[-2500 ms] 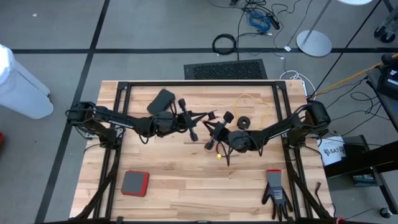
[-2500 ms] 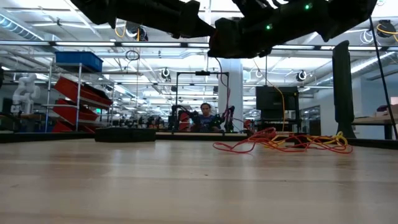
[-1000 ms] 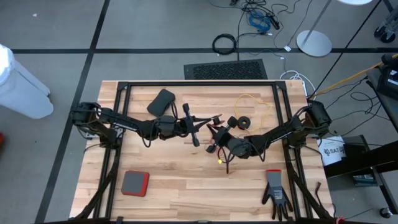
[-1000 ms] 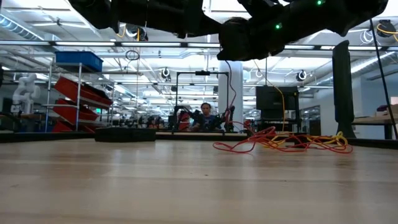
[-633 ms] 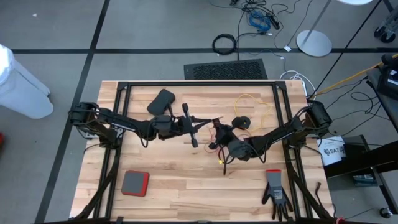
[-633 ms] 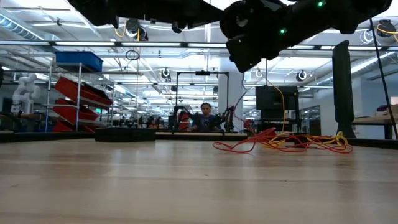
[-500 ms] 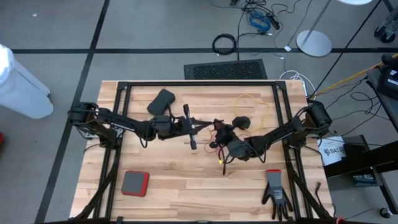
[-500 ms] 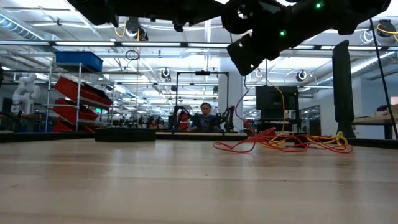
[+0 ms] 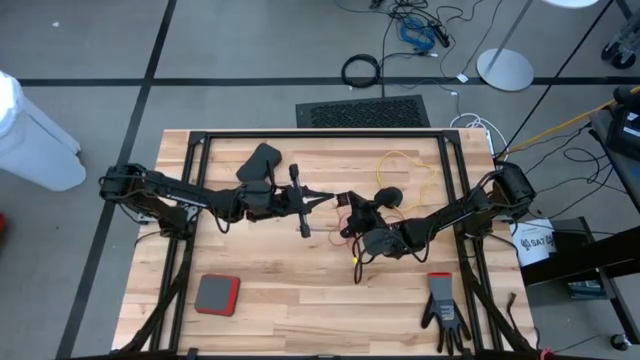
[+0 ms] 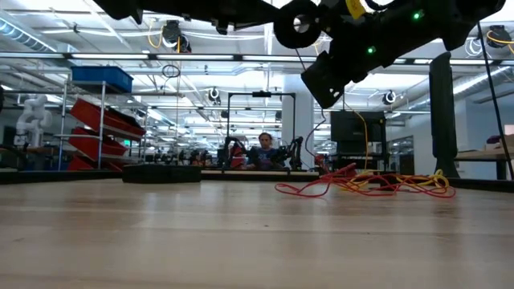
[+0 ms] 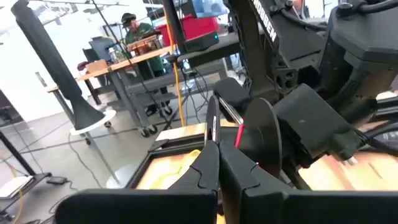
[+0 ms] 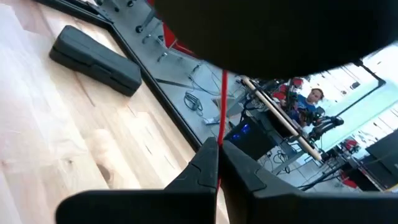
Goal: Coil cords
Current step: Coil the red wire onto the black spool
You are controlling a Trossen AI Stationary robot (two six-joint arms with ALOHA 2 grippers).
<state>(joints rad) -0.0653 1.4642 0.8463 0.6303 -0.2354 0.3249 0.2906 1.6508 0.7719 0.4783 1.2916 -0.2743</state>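
Since a moment ago our right tool (image 9: 349, 205) has drawn a little away from the left tool (image 9: 318, 197), but the two still almost meet above the middle of the surface (image 9: 270, 290). Our left tool's fingers (image 11: 208, 163) are pressed together on a round black reel (image 11: 266, 138) of thin red cord. Our right tool's fingers (image 12: 211, 163) are likewise together, pinching the same red cord (image 12: 221, 112), which runs straight up from them.

On the far right of the surface lies a loose yellow cord (image 9: 405, 165) with another small black reel (image 9: 389, 196) near it; from table height it shows as a red and yellow tangle (image 10: 361, 182).

White lettering runs along the right arm in the left wrist view, but it is cut off and we can read only part of it. A label on a white bucket (image 9: 537, 241) beside the surface begins "SAT"; the rest is hidden.

A black case (image 9: 260, 160), a red-edged pad (image 9: 216, 295) and a glove (image 9: 441, 305) also lie there.
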